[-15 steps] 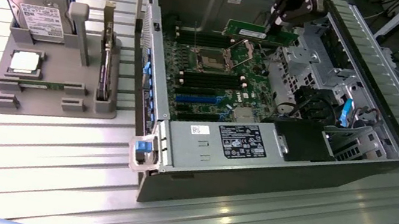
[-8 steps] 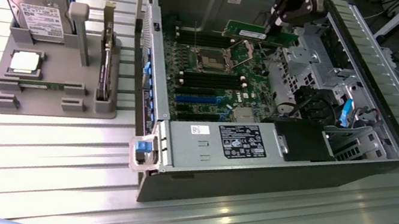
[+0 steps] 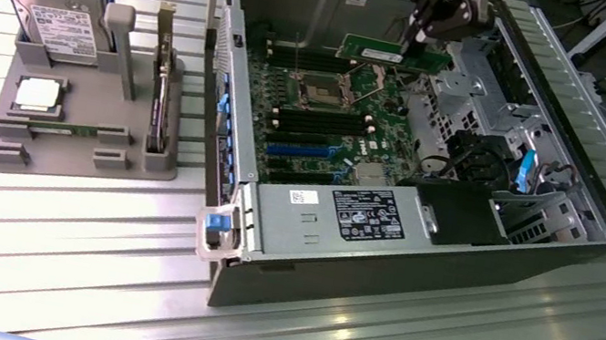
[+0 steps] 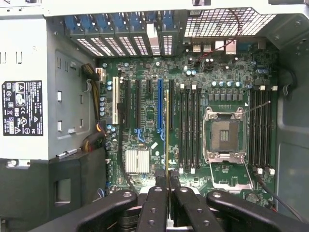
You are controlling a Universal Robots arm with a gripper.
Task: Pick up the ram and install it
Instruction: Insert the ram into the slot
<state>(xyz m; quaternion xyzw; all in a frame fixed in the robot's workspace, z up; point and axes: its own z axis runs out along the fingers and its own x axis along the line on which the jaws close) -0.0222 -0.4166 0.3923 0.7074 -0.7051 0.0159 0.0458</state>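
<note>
**Your claw has the ram, up over the open computer**

Closest to your wrist camera, the claw (image 4: 167, 186) is pinched narrow on the ram (image 4: 167, 130), with its fingers (image 4: 153, 205) pressing on the two flat sides. You see the ram edge-on, like a thin line poking out past them. From the exterior view it is a green stick hanging in the air inside the open computer case (image 3: 409, 276).

I think the ram is light, thin and stiff. It will not bend, but it could crack if it gets pushed in crooked. The flat sides look like the best place to hold it, away from the edge that faces the board. Your hold looks good to me.

Past the ram lies the green board (image 4: 145, 121). It has long black slots (image 4: 188, 128) beside a square metal socket (image 4: 225, 135). Farther off is a grey box with a black-and-white label (image 4: 21, 107). Its words are too small to read.

Far away on the table (image 3: 78, 262), a grey stand (image 3: 72, 154) holds a hard drive (image 3: 58, 14). Its white label is too small to read as well.
</note>
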